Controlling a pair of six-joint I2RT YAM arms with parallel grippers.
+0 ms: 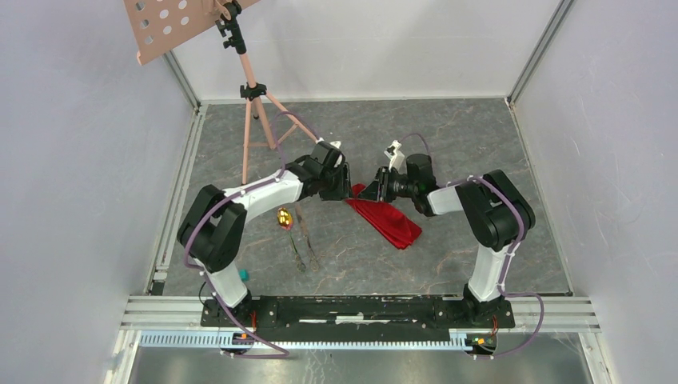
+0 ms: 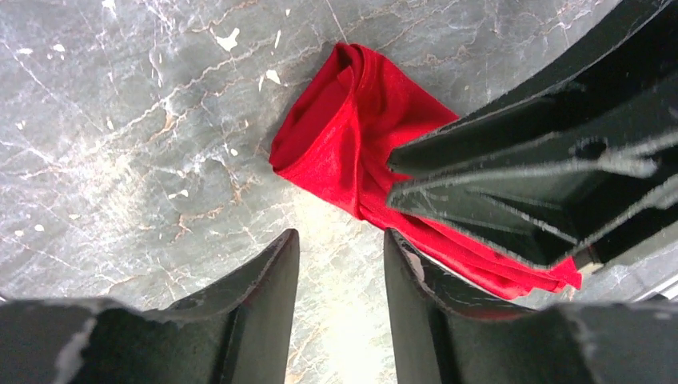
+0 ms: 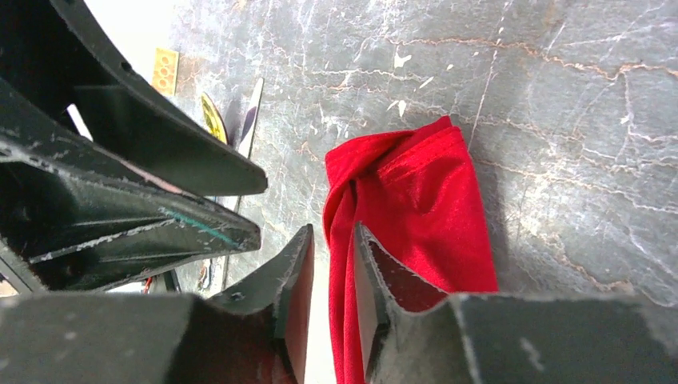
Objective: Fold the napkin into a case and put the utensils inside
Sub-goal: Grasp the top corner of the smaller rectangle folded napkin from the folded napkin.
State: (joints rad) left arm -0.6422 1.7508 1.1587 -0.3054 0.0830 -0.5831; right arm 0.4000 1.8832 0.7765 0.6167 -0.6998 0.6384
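Note:
The red napkin (image 1: 389, 218) lies folded into a narrow, rumpled strip on the grey marble floor, running from between the two grippers toward the lower right. My left gripper (image 2: 340, 244) hovers at its upper end, open, with only bare floor between the fingers. Facing it tip to tip, my right gripper (image 3: 332, 240) is nearly shut, and a fold of the napkin (image 3: 424, 200) runs loosely through the gap by its right finger. The utensils lie to the left of the cloth: a gold spoon (image 1: 283, 218) and thin dark pieces (image 1: 305, 244).
A pink tripod (image 1: 254, 104) carrying a perforated board stands at the back left. A teal block (image 1: 242, 274) sits by the left arm's base, and a yellow perforated block (image 3: 165, 70) shows beyond the spoon. Walls enclose the floor on three sides.

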